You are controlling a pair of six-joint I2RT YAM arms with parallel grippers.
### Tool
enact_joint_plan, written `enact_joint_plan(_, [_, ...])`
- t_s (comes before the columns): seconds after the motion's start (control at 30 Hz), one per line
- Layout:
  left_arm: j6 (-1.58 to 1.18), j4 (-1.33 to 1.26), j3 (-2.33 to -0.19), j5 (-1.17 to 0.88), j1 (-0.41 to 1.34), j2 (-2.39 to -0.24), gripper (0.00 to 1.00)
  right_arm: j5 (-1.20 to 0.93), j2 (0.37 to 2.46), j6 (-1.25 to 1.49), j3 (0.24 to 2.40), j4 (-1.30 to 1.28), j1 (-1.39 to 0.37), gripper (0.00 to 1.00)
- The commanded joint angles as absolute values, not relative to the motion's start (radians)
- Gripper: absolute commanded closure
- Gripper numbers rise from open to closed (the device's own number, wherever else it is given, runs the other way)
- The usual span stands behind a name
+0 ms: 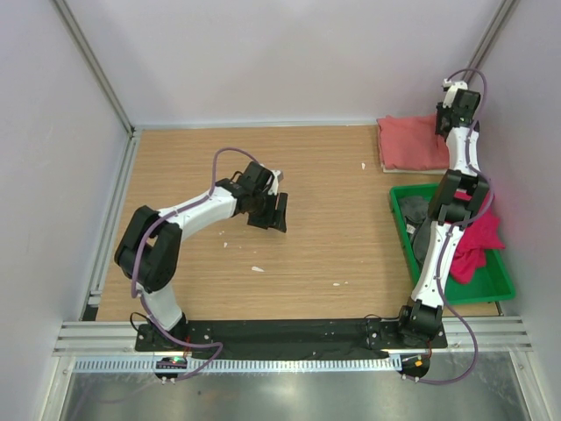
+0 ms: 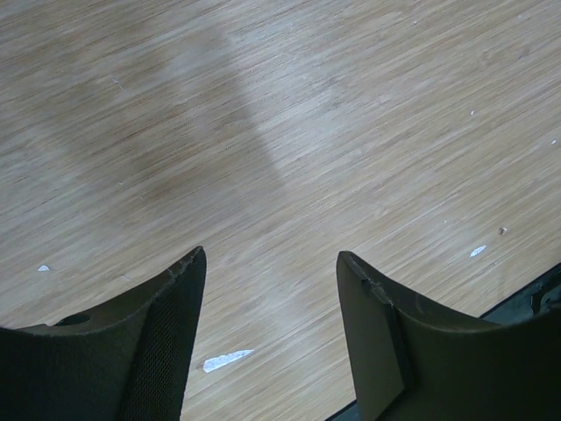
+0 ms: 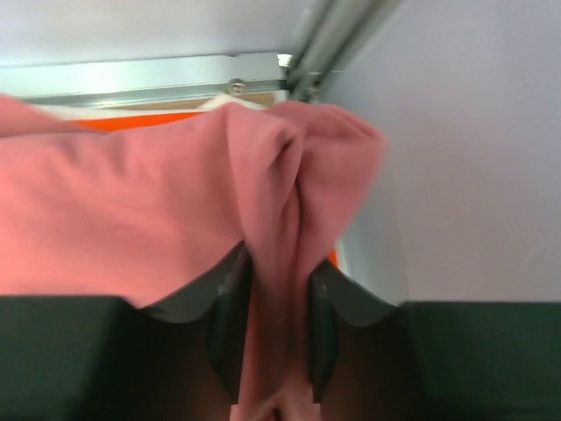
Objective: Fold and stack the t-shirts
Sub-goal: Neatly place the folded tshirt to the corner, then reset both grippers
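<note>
The salmon-red t-shirt (image 1: 410, 142) lies folded on a stack at the back right corner. An orange t-shirt (image 3: 131, 120) and a white one (image 3: 230, 103) show as thin edges under it. My right gripper (image 1: 449, 118) is at the stack's right edge, shut on a fold of the salmon-red t-shirt (image 3: 276, 263). A magenta t-shirt (image 1: 478, 239) and a dark grey one (image 1: 415, 213) lie in the green tray (image 1: 497, 285). My left gripper (image 1: 273, 213) hangs open and empty over bare wood (image 2: 272, 254) at the table's middle.
White walls and metal frame posts close in the back and sides. The right arm reaches over the green tray. Small white scraps (image 2: 226, 360) lie on the wood. A black base strip (image 1: 289, 331) runs along the near edge.
</note>
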State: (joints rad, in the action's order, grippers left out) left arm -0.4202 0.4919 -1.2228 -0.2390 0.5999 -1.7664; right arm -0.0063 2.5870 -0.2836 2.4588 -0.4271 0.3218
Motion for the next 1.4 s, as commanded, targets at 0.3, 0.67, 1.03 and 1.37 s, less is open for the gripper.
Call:
enact_joint_plan(0.3, [-0.437,0.515,-1.224,-0.227,0.597,-1.683,0.38,0.276,2.424,-0.371,2.490,-0.275,0.250,0.01])
enact_joint_plan(0.67, [-0.667,0.315,-0.866,-0.354,0.597,-1.280,0.32,0.110,1.947,0.073,2.101,-0.497,-0.033,0.00])
enact_joint_plan(1.03, [-1.144,-0.058,-0.372,-0.379,0.595,-0.711,0.20,-0.164,1.337,0.648,0.989,-0.082,-0.340,0.00])
enact_joint_plan(1.37, [-1.563,-0.144,0.055,-0.239,0.594,0.010,0.17,-0.210,0.677,1.121,0.359,-0.101,-0.350,0.00])
